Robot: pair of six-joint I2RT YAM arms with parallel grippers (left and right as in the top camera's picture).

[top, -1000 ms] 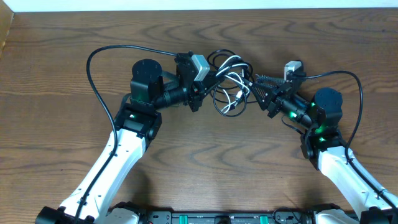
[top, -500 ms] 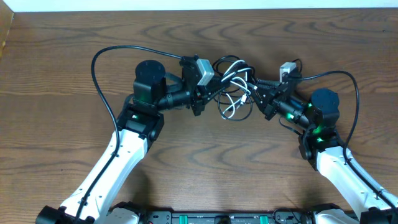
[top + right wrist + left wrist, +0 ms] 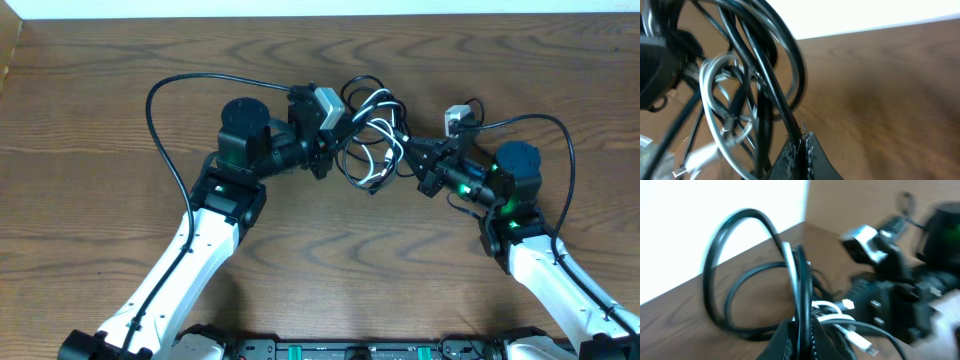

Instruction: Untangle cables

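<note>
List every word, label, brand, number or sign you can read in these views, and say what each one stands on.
None: no readable text in any view.
The cables and the table bear no print that shows.
The green lights on the arms are plain glows, not signs.
Both wrist views are too blurred to show any small marking.

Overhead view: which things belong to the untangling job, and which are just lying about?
Job: cables, black and white, tangled; left gripper and right gripper, each shut on the cables.
Not the job: arm wires, thick and black; table.
</note>
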